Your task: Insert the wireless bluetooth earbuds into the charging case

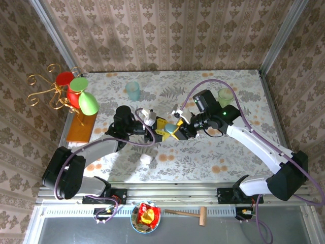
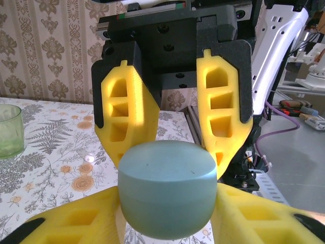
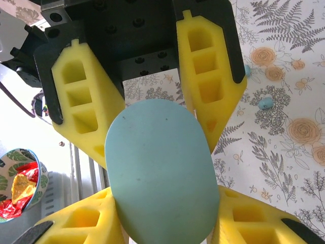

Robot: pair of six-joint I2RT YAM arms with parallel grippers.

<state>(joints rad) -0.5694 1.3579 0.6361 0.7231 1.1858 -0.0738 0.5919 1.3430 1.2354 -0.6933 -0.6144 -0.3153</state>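
You see both end effectors face to face above desk centre. Right end effector (image 1: 181, 131) clenched on light blue charging case (image 1: 169, 130), fingers pressed to its sides. Left end effector (image 1: 158, 130) closing on same case from opposite side. Case lid shut, case off desk. Tiny whitish glinting piece (image 2: 90, 157) lies on desk beyond case, toward green cup (image 2: 9, 131)

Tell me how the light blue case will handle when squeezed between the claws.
The charging case looks smooth and rounded, so it may slip from the yellow fingers. Its shell looks rigid, probably not deforming. The seam suggests a lid that could pop open.
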